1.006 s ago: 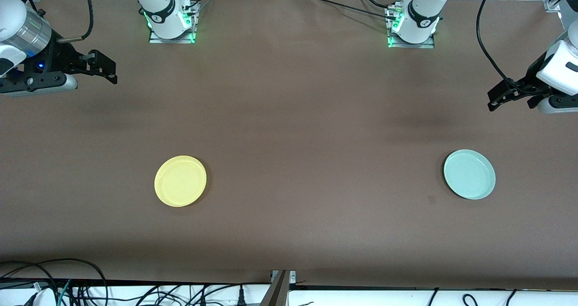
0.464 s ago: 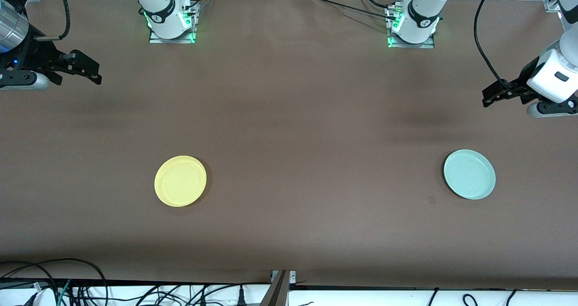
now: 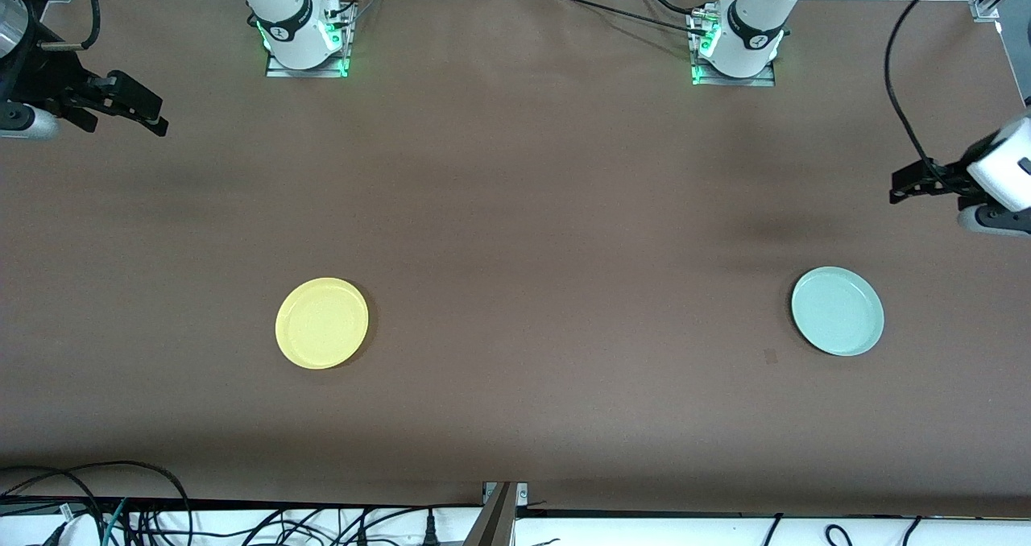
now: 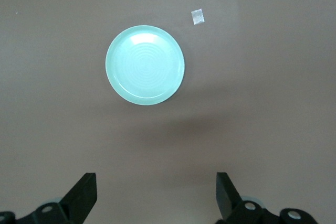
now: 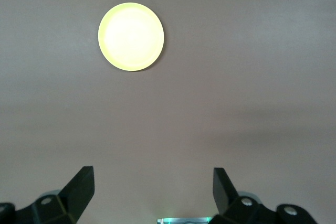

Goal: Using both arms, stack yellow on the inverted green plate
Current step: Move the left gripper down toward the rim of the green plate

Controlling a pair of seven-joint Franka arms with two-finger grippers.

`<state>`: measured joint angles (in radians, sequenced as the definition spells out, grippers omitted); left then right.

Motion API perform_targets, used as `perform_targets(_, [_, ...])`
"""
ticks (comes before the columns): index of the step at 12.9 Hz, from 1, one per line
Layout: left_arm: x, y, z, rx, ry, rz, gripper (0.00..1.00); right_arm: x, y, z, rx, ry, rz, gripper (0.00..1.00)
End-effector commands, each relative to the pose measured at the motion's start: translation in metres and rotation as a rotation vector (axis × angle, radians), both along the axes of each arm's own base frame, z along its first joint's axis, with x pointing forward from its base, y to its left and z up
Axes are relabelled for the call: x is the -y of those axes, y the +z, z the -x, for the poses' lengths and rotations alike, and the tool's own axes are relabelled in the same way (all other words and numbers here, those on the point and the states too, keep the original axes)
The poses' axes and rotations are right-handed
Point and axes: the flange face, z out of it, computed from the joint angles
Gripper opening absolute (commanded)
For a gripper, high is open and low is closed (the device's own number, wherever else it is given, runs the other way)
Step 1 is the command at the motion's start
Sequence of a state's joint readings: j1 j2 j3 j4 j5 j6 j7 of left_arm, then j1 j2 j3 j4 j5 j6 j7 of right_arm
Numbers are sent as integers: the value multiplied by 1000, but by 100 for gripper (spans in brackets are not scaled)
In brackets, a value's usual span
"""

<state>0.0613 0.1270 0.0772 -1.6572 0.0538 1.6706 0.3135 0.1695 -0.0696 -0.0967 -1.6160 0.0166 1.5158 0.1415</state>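
Landmark: the round, shallow, pale mint-green plastic plate [image 3: 838, 311], lying on the brown tabletop [image 3: 548, 208] toward the left arm's end.
Green plate, attitude: rim up, with concentric rings showing inside the bowl in the left wrist view [image 4: 145, 64]; I judge it not yet inverted.
Yellow plate: the round, shallow, pale-yellow plastic plate [image 3: 322, 322] lies well apart from the green plate, toward the right arm's end, about level with it, also rim up.
Left pincer [image 3: 914, 185]: hangs in the air near the green plate; its black fingers [image 4: 84, 195] are spread wide with nothing between them.
Right pincer [image 3: 133, 107]: over the tabletop's edge, well apart from the green plate; its fingers [image 5: 79, 188] are spread wide and bare.
Why so placed: each plate sits on its own arm's side, probably so the left arm flips the green and the right carries the yellow.
Small mark: a pale square patch [image 4: 197, 17] just beside the green plate.
Writing: none readable.
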Motion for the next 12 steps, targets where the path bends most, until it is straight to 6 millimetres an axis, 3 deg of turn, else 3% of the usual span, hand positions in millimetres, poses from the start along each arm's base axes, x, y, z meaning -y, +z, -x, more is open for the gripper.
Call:
perform_targets(1, [-37, -35, -34, -43, -101, 43, 100, -2, -1, 5, 0, -8, -17, 100])
perform_targets(4, [-74, -100, -56, -25, -170, 117, 100, -9, -1, 14, -14, 8, -13, 100])
perform_targets(6, [-99, -156, -68, 9, -218, 174, 100, -11, -5, 21, -7, 15, -5, 100])
perform_targets(9, [-120, -231, -85, 73, -303, 132, 100, -26, 4, 29, 7, 41, -2, 100])
perform_targets(12, [-143, -286, -90, 134, -390, 98, 100, -26, 5, 30, 7, 66, 4, 100])
